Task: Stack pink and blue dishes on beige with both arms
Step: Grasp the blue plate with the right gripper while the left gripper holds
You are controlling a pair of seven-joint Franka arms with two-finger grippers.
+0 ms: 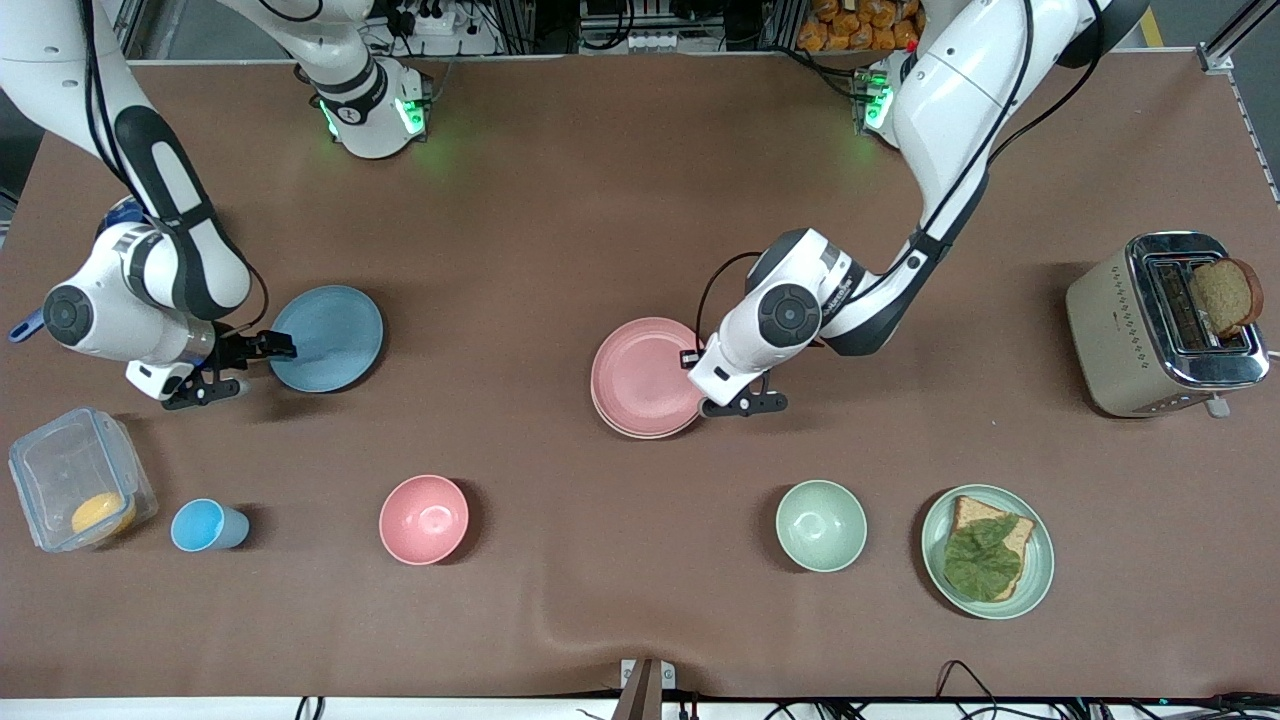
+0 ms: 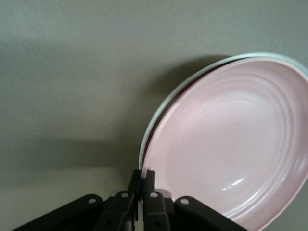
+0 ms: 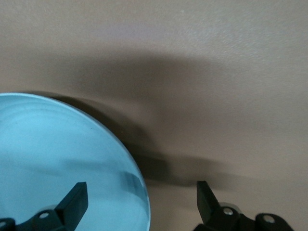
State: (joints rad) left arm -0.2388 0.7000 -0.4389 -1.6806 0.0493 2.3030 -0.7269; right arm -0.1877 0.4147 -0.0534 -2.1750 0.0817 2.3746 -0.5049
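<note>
The pale pink plate (image 1: 645, 375) is held just above the beige plate (image 1: 640, 434) mid-table, with only a thin beige rim (image 2: 155, 118) showing under it. My left gripper (image 1: 712, 404) is at the pink plate's (image 2: 231, 139) edge toward the left arm's end, and in the left wrist view the gripper (image 2: 143, 178) is shut on that rim, which sits slightly raised off the beige one. The light blue plate (image 1: 327, 338) lies flat toward the right arm's end. My right gripper (image 1: 245, 368) is open, its fingers straddling the blue plate's (image 3: 57, 159) rim (image 3: 142, 186).
A toaster (image 1: 1165, 325) holding a bread slice stands at the left arm's end. Nearer the front camera sit a green plate with bread and a leaf (image 1: 988, 550), a green bowl (image 1: 821, 525), a pink bowl (image 1: 424, 519), a blue cup (image 1: 205, 525) and a clear container (image 1: 80, 478).
</note>
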